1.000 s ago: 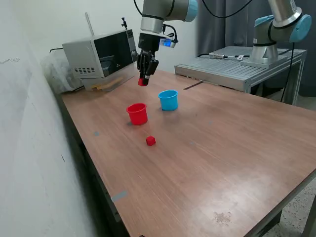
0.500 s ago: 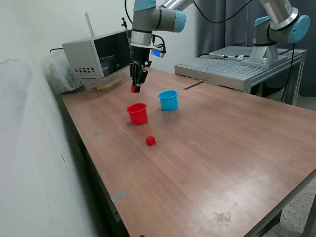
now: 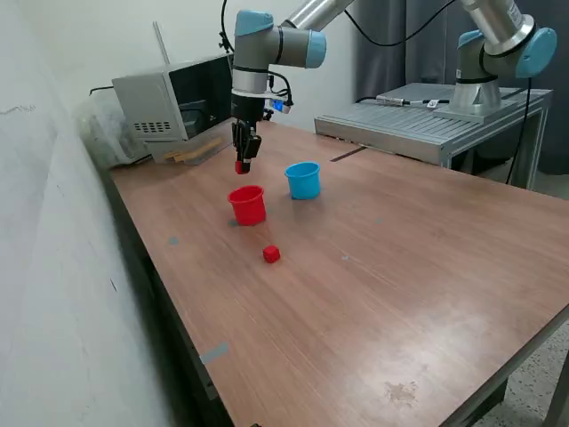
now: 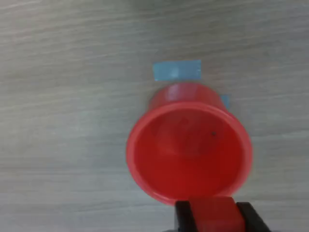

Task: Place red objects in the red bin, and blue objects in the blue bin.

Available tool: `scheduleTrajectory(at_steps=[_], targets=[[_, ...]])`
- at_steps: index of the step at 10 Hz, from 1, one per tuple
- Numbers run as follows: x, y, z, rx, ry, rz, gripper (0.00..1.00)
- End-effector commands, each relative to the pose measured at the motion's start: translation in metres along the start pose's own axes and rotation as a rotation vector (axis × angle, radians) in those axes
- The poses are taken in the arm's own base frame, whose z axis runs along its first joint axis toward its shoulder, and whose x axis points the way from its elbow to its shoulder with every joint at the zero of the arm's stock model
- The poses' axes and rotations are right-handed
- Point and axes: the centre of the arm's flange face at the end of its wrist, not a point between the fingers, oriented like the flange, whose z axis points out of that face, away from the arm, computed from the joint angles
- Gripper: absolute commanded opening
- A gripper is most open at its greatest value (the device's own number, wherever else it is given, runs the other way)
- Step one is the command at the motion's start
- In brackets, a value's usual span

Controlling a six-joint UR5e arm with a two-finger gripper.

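My gripper [image 3: 242,165] is shut on a small red cube [image 3: 241,166] and holds it in the air just above and behind the red cup [image 3: 247,205]. In the wrist view the held cube [image 4: 215,215] sits between my black fingertips [image 4: 183,215] at the rim of the red cup [image 4: 188,150], which looks empty. A second red cube [image 3: 271,254] lies on the table in front of the red cup. The light blue cup [image 3: 303,180] stands to the exterior view's right of the red cup. No dark blue cubes are in view.
A microwave [image 3: 178,100] stands at the back of the wooden table [image 3: 373,285]. A metal bench [image 3: 427,120] and a second arm [image 3: 493,53] are at the back right. A blue tape strip [image 4: 176,71] lies by the red cup.
My gripper has moved to the exterior view's left and down with the red cube, from above the blue cup's side to above the red cup.
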Motion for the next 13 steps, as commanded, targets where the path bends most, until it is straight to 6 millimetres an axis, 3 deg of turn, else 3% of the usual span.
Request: scheduleTrajectory(at_steps=[1, 5, 6, 11, 13], targets=[[-0.016, -0.004, 0.016, 0.019, -0.003, 0.019, 0.00], [-0.015, -0.004, 0.017, 0.017, 0.002, 0.019, 0.00], [-0.015, -0.005, 0.017, 0.018, 0.006, 0.005, 1.00], [-0.015, -0.004, 0.013, 0.012, 0.005, -0.048, 1.00], [-0.010, -0.014, 0.000, 0.016, 0.005, -0.054, 1.00]])
